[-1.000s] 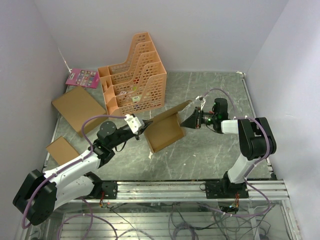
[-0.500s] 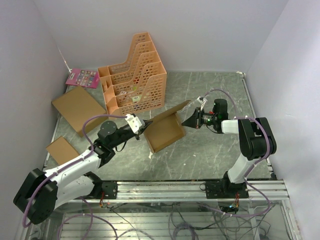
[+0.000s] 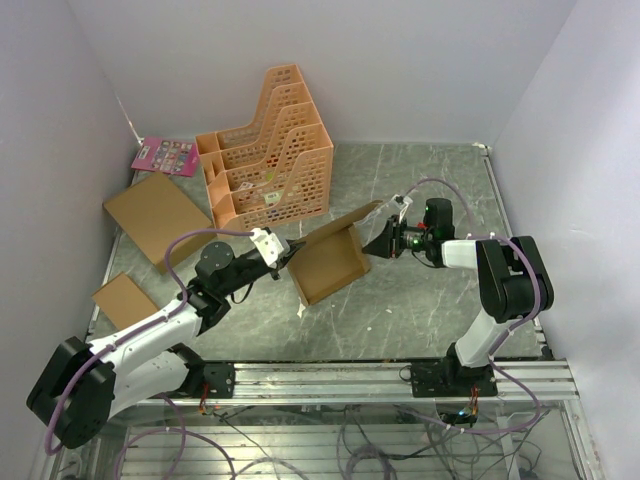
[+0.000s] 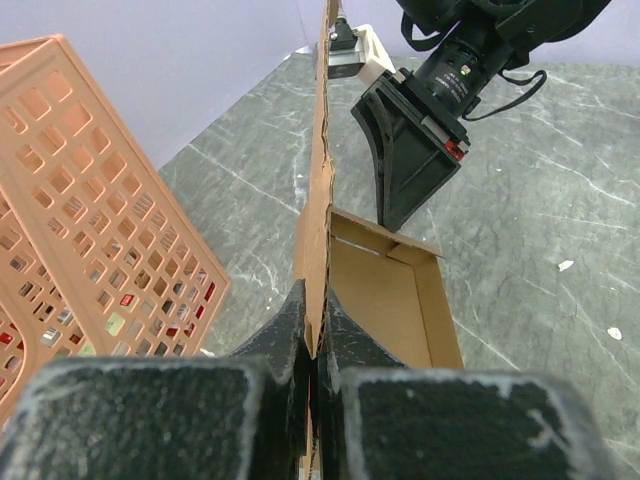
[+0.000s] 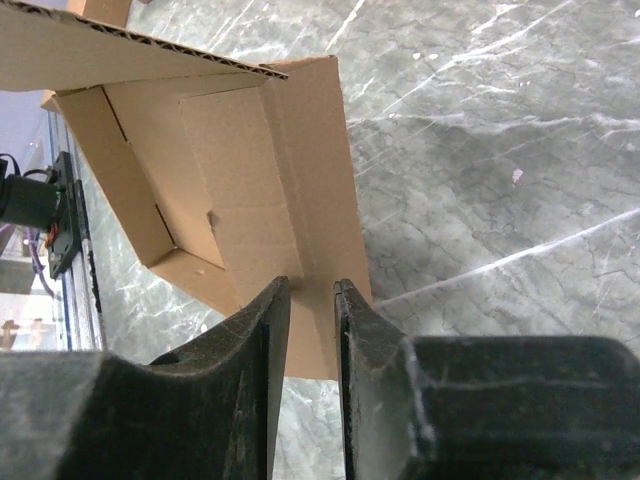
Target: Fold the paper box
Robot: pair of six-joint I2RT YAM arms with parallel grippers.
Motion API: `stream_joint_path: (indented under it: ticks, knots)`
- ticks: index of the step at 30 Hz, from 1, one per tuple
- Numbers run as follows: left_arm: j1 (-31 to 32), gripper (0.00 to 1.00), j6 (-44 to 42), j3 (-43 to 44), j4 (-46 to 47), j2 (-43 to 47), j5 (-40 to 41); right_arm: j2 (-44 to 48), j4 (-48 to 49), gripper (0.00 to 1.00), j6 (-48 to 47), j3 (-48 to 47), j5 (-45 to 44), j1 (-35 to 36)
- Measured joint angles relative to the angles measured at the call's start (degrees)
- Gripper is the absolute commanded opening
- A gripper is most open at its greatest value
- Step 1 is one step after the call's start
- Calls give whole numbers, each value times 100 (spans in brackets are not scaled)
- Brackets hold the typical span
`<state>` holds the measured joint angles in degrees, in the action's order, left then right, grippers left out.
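From above, the grey veined stone worktop point(image 3: 430, 300) sits between pale lilac walls point(image 3: 420, 60). The paper box point(image 3: 328, 268) lies near its middle as a shallow open tray, with one long flap raised along the far side. The left gripper point(image 3: 290, 254) meets its left corner and the right gripper point(image 3: 370, 247) its right end. An orange file rack point(image 3: 268, 150) stands behind. At the left edge lie a larger flat cardboard point(image 3: 157, 218), a smaller cardboard piece point(image 3: 123, 298) and a pink card point(image 3: 165, 155).

In the left wrist view, the left jaws are pressed together on the raised flap, which stands upright between them.

In the right wrist view, the right jaws are narrow, with the box's end wall in front of their tips
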<state>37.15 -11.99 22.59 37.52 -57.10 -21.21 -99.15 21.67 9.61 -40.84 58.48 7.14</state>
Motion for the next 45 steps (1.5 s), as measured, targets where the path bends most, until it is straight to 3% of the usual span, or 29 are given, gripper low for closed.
stream_joint_path:
  ticks: [13,21,45]
  knots:
    - [0,7,175,0,175,0,-50,2,0,28,-74,0,-4,118]
    - [0,7,393,-7,426,-33,-136,131,168,22,-157,90,-317,223]
    - [0,7,793,-162,949,-289,-348,339,1128,30,-612,503,-1014,533]
